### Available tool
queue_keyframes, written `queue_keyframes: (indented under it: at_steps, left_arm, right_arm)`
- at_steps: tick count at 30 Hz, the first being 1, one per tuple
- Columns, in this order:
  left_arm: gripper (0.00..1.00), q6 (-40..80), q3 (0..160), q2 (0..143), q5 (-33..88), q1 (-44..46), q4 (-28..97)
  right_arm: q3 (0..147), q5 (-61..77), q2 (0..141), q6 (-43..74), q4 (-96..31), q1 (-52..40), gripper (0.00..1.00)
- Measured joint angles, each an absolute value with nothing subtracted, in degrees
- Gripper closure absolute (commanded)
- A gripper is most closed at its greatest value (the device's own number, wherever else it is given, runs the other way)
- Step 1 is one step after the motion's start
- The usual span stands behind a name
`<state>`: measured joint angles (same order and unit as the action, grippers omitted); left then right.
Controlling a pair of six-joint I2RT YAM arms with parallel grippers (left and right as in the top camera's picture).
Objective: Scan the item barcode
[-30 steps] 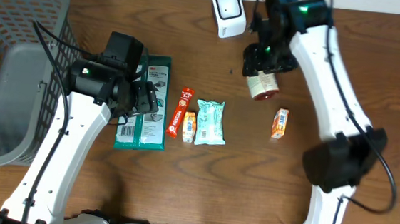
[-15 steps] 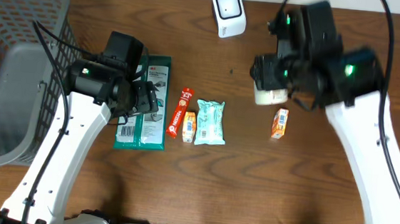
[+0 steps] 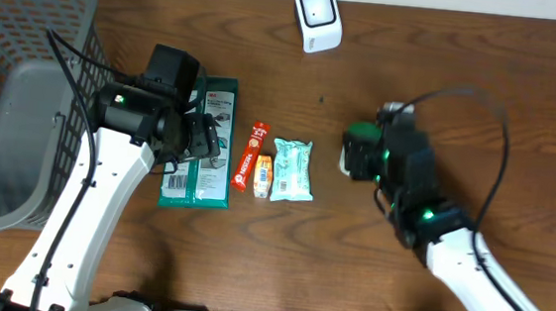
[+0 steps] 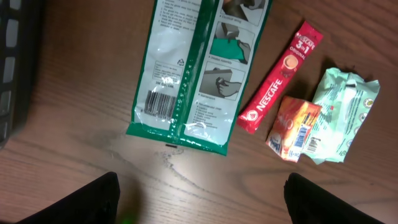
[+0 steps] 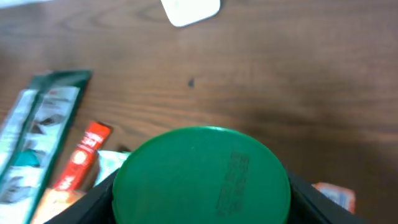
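Right gripper (image 3: 366,154) is clamped on the green-lidded jar (image 5: 202,174). The jar sits on the robot's side of the scanner (image 3: 317,17), slightly to its right and well apart from it, with the lid facing the wrist camera. Left gripper (image 4: 205,202) fingers are spread wide with nothing between them — over the green packet (image 4: 186,68), left of the scanner and nearer the robot.

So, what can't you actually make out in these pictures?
Jar label and barcode: overhead, blurred and small; right wrist view, its green lid covers the rest.
Small orange pack: right wrist view, only a corner shows beside the lid.
Scanner: right wrist view, cut off by the top edge.
Green packet: left wrist view, top cut off; fine print too small.
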<state>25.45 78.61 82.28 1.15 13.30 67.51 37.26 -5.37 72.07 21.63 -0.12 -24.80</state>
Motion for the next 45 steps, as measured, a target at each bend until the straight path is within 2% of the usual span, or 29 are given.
queue_keyframes:
  at_steps: [2, 6, 12, 20, 24, 26, 27, 28, 30, 41, 45]
  left_arm:
    - [0.15, 25.5, 78.6, 82.3, 1.1, 13.3, 67.5]
    - [0.15, 25.5, 78.6, 82.3, 1.1, 13.3, 67.5]
    - [0.15, 25.5, 78.6, 82.3, 1.1, 13.3, 67.4]
    - [0.15, 25.5, 78.6, 82.3, 1.1, 13.3, 67.4]
    - [0.15, 25.5, 78.6, 82.3, 1.1, 13.3, 67.4]
    - [0.15, 25.5, 78.6, 82.3, 1.1, 13.3, 67.4]
    - [0.15, 25.5, 78.6, 82.3, 1.1, 13.3, 67.4]
    - [0.15, 25.5, 78.6, 82.3, 1.1, 13.3, 67.4]
    - [0.15, 25.5, 78.6, 82.3, 1.1, 13.3, 67.4]
    - [0.15, 25.5, 78.6, 82.3, 1.1, 13.3, 67.4]
    - [0.15, 25.5, 78.6, 82.3, 1.1, 13.3, 67.4]
  right_arm:
    - [32.7, -6.3, 74.3, 20.1, 9.5, -25.4, 0.87]
    - [29.8, -7.0, 80.1, 18.4, 20.9, -25.7, 0.88]
    - [29.7, -7.1, 87.8, 18.2, 30.1, -25.7, 0.83]
    - [29.6, -7.1, 91.6, 17.7, 33.7, -25.7, 0.75]
    - [29.6, -7.0, 91.7, 17.7, 32.2, -25.7, 0.59]
    - [29.6, -6.5, 91.7, 17.7, 31.5, -25.7, 0.45]
    - [29.6, -6.3, 91.7, 17.7, 31.4, -25.7, 0.35]
    - [29.6, -5.9, 91.7, 17.8, 31.5, -25.7, 0.21]
    - [29.6, -5.2, 91.8, 17.4, 31.5, -25.7, 0.07]
    - [29.6, -3.6, 91.7, 16.8, 32.2, -25.7, 0.05]
    - [29.7, -3.6, 89.3, 13.6, 31.2, -25.7, 0.01]
